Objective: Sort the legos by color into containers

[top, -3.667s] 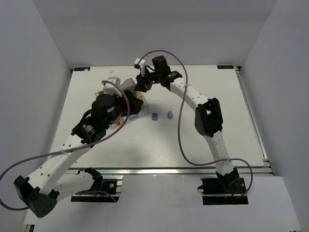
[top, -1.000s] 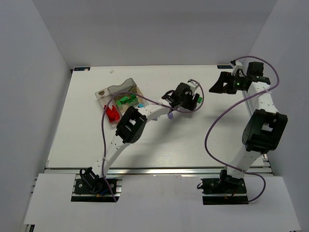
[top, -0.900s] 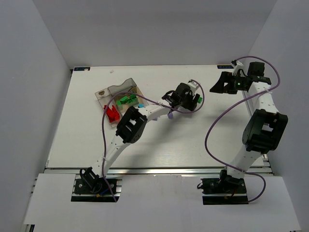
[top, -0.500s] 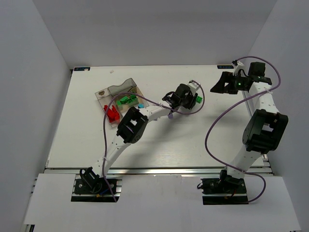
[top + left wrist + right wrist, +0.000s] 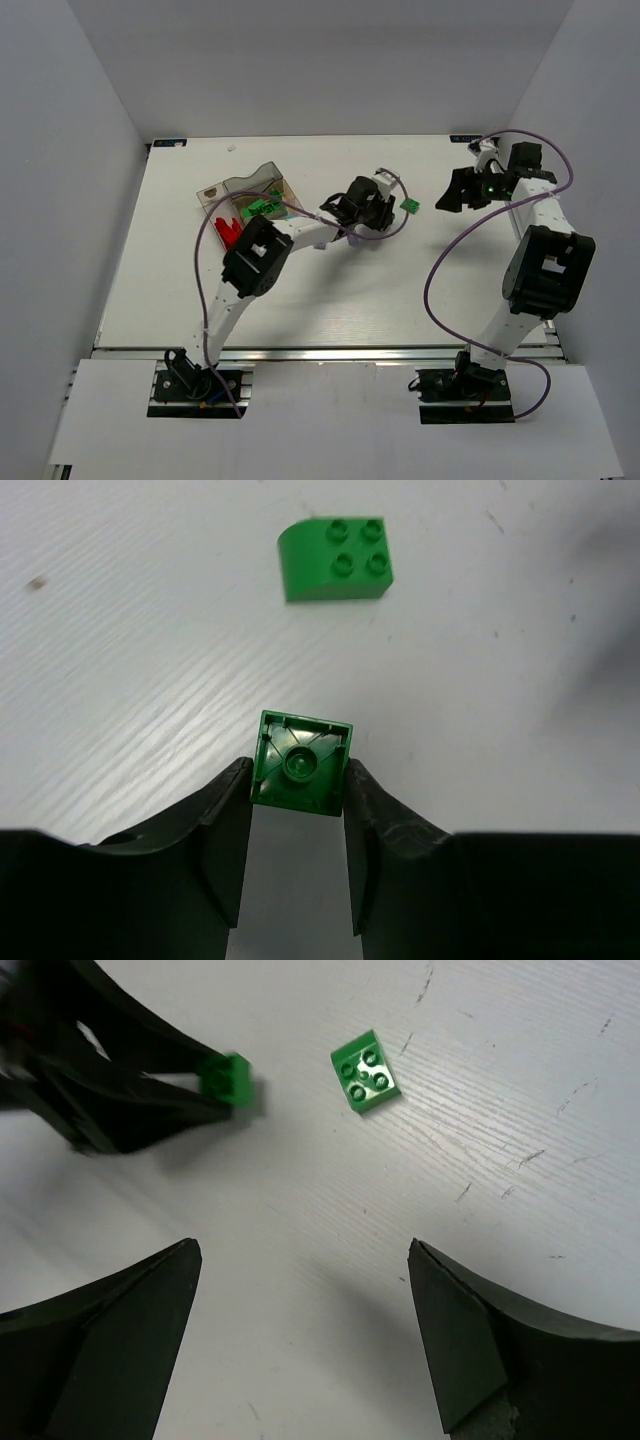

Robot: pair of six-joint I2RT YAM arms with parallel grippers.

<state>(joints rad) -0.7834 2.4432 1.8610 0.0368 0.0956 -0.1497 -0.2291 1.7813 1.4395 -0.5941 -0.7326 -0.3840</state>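
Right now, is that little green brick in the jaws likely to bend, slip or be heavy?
Probably stiff: the green brick shows a crisp square outline while pinched between the left jaws. Likely light, since its underside looks hollow. It may slip, being smooth plastic held only by two flat sides.

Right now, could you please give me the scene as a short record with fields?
left gripper: shut on the held green lego, hollow underside towards the wrist camera
right gripper: open, holding nothing
loose green lego: studs up on the table, apart from both grippers
box: left part of the table, red legos and green legos inside
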